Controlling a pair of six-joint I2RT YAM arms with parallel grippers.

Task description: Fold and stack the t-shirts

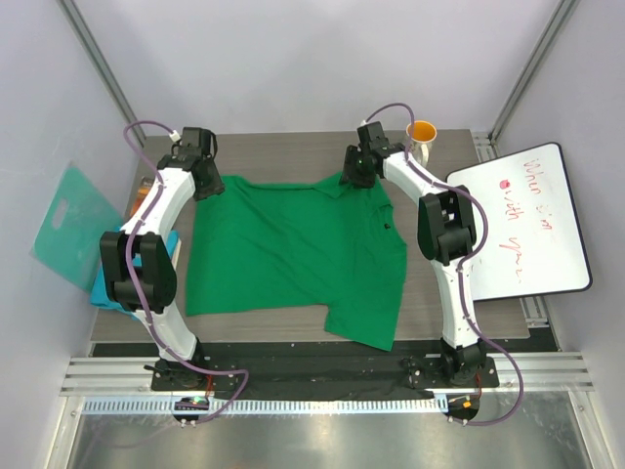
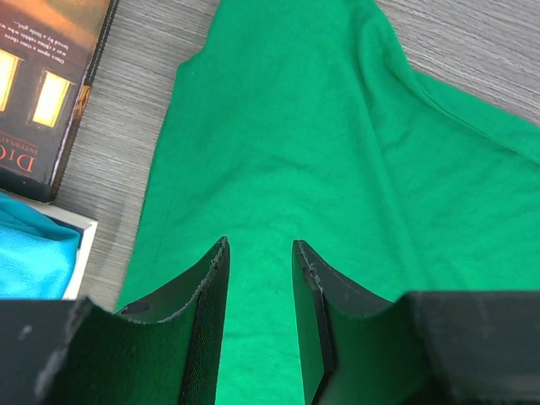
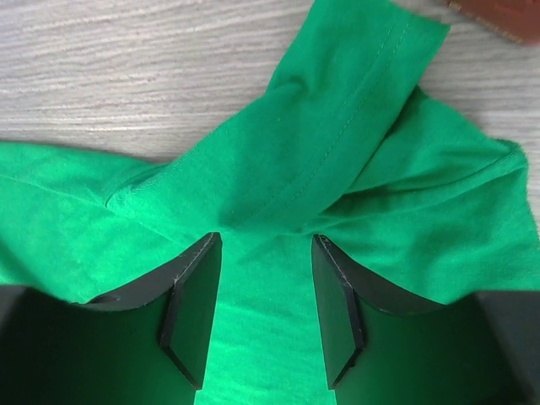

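The green t-shirt (image 1: 293, 254) lies spread open on the middle of the grey wood-grain table (image 1: 469, 322), mostly flat. One lobe of cloth at its near right corner reaches toward the near edge of the table. The far left corner of the shirt lies directly under the left gripper (image 2: 260, 253). This gripper's two fingers stand apart with a clear gap, and flat green cloth shows through the gap, so nothing is pinched. The far right part of the shirt lies under the right gripper (image 3: 263, 249). Its fingers are parted wider and are likewise closed on nothing. Just ahead of these fingertips a stitched hem is folded over itself into a raised crease, with bare table beyond it. The teal-blue t-shirt (image 1: 105, 291) sits at the left side of the table, bunched and largely hidden beneath the elbow of the left arm. In the left wrist view it rests in a white tray (image 2: 83, 245), just beside the green shirt's left edge but not touching it. A dark-covered book (image 2: 46, 93) lies flat beyond the tray, near the green shirt's far left corner. A stiff teal board (image 1: 73, 225) with a handle hole lies off the table's left edge. A mug (image 1: 422, 134) with an orange interior stands at the far right corner of the table, behind the right arm. A whiteboard (image 1: 522, 225) with handwriting lies to the right, well apart from the shirt.
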